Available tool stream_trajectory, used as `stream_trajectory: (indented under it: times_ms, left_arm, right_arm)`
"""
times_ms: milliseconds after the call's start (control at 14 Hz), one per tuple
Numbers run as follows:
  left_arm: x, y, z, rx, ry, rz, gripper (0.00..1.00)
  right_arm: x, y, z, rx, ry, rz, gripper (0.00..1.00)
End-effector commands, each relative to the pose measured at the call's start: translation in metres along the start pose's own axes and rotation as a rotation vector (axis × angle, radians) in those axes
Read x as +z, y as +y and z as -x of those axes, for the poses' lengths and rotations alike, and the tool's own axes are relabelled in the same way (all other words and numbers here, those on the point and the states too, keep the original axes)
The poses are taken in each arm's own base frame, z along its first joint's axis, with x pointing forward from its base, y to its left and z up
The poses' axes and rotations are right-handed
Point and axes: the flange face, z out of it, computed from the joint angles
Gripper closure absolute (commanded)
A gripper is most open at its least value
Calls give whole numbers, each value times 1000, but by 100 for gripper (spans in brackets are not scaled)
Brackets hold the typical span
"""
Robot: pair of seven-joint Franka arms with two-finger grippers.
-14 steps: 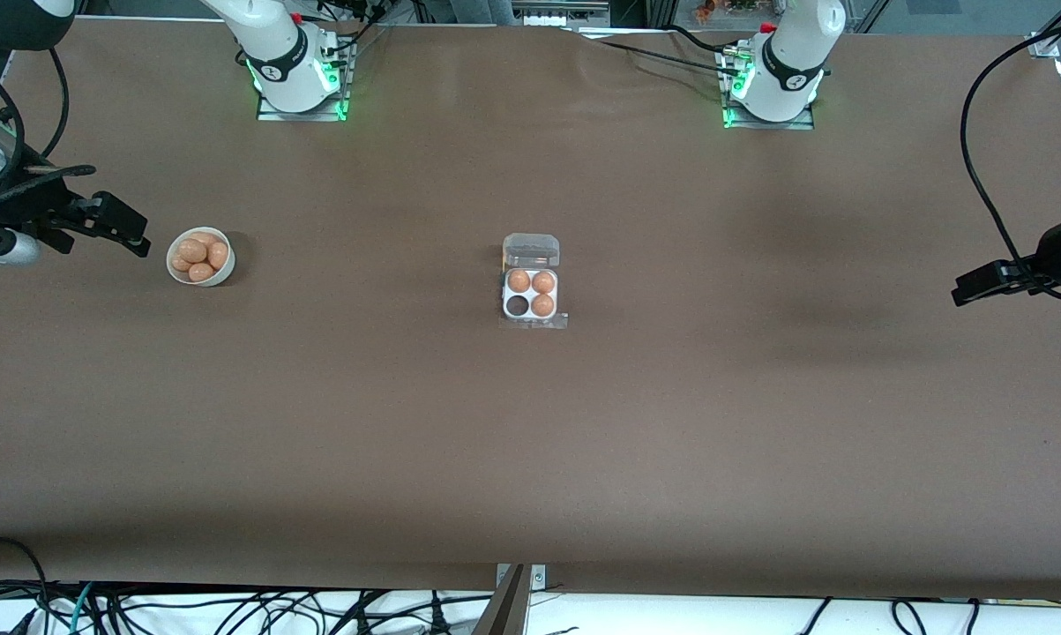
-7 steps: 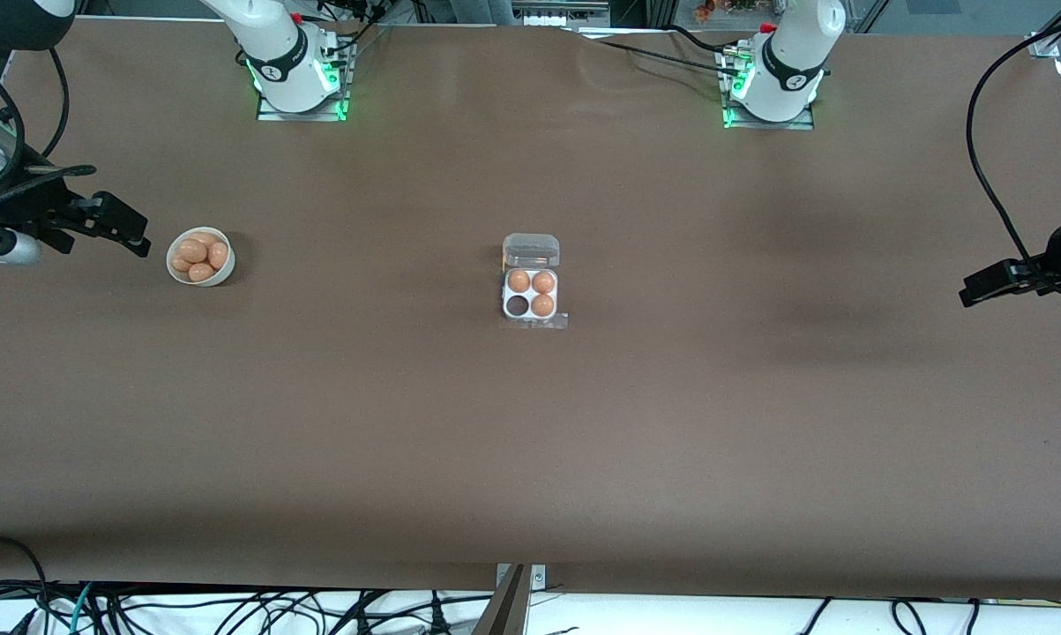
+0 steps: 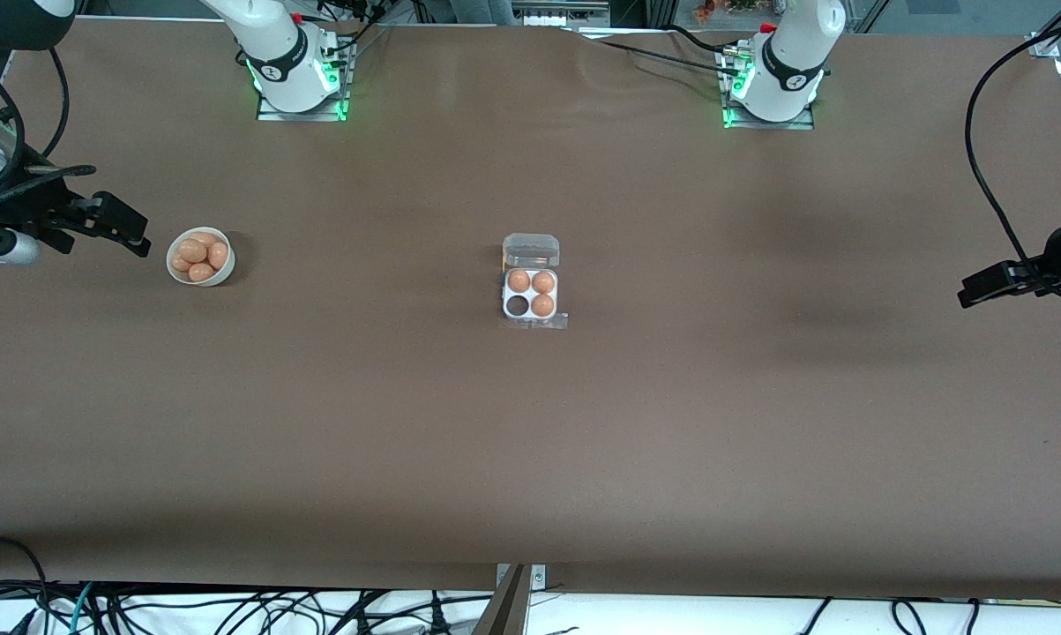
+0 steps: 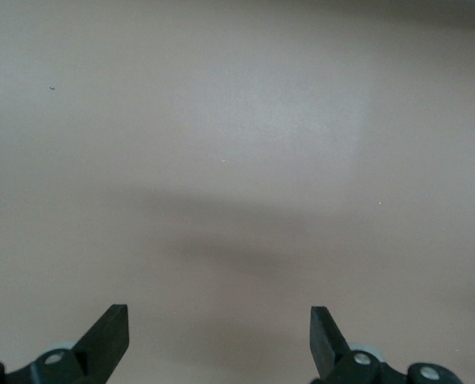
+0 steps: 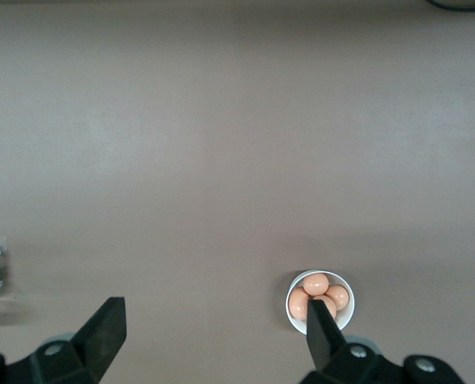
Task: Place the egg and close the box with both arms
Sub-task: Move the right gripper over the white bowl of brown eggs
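On the brown worktop we find the box at the middle, lid up, three eggs in its cells and the cell nearest us toward the right arm's end empty. Slightly farther lies the white bowl holding what look like five eggs. Our right claw hangs wide beside it, holding nothing. Our left claw waits wide over bare worktop at its own end.

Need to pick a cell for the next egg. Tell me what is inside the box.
The box holds three eggs in its four cells; the cell nearest the front camera toward the right arm's end is empty. Its lid stands open, covering nothing.
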Motion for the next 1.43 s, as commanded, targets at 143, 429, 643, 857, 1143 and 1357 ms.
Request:
stream_trajectory:
  times_ms: [143, 429, 643, 857, 1143, 1357]
  left_arm:
    - [-4, 0, -3, 21, 5, -23, 0]
    - [-4, 0, -3, 21, 5, -21, 0]
    - [-3, 1, -4, 22, 3, -22, 0]
    - [-1, 1, -5, 22, 0, -22, 0]
    - [0, 2, -5, 24, -1, -20, 0]
    - [0, -4, -5, 16, -2, -22, 0]
  right_arm:
    - [15, -1, -3, -27, -30, 17, 0]
    - [61, 4, -1, -25, -202, 73, 0]
    - [104, 16, 12, -25, -299, 146, 0]
    - [134, 34, 40, -15, -252, 145, 0]
    - [174, 61, 87, -12, -176, 119, 0]
    - [210, 99, 110, -48, -127, 88, 0]
